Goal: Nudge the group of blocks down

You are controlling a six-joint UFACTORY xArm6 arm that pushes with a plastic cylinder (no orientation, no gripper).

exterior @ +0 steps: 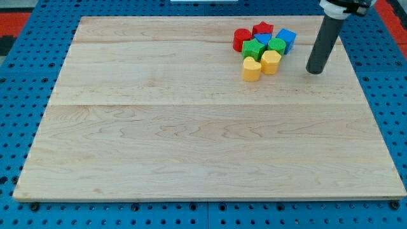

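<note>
A tight group of blocks sits near the view's top right of the wooden board (pixel 191 140). It holds a red cylinder (pixel 241 39), a red star (pixel 262 28), a blue cube (pixel 286 39), a smaller blue block (pixel 262 39), a green star-like block (pixel 253 49), a green block (pixel 276 46), a yellow heart (pixel 252 69) and a yellow hexagon-like block (pixel 271 62). My tip (pixel 315 71) is on the board to the right of the group, apart from it, about level with the yellow blocks.
The board lies on a blue perforated table (pixel 25 76). The board's right edge runs close to the right of my tip.
</note>
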